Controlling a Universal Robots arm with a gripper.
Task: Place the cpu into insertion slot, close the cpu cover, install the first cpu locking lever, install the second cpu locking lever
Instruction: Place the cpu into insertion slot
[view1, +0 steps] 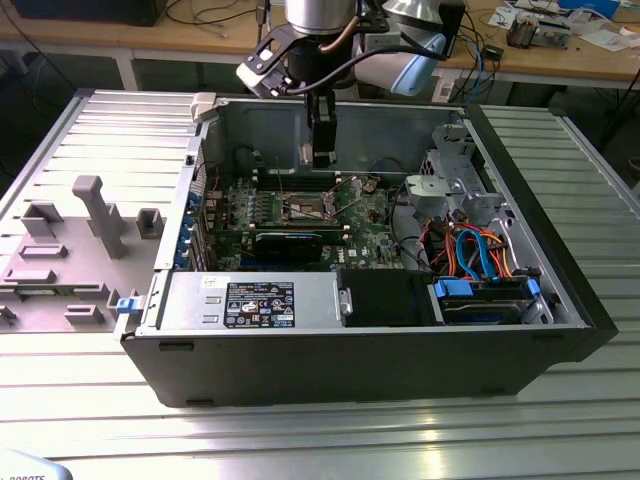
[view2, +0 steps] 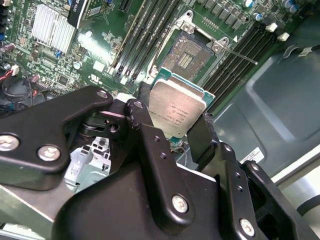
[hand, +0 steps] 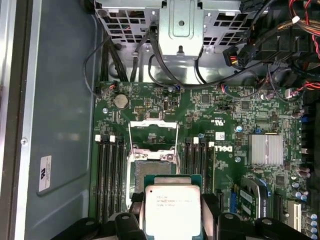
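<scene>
**Desk:** Where is the arm?

**Photographer:** It stands upright over the open computer case (view1: 350, 370). The gripper (view1: 322, 150) points straight down at twelve o'clock of the insertion slot (view1: 305, 207) in the exterior view.

**Desk:** And the claw?

**Photographer:** Its fingers (view2: 141, 120) are clamped on two opposite edges of the cpu (view2: 177, 107), which is held clear above the green board. The cpu cover (hand: 152, 123) stands raised and the slot is bare.

Open computer case (view1: 350, 372), coloured cables (view1: 478, 252)
</scene>
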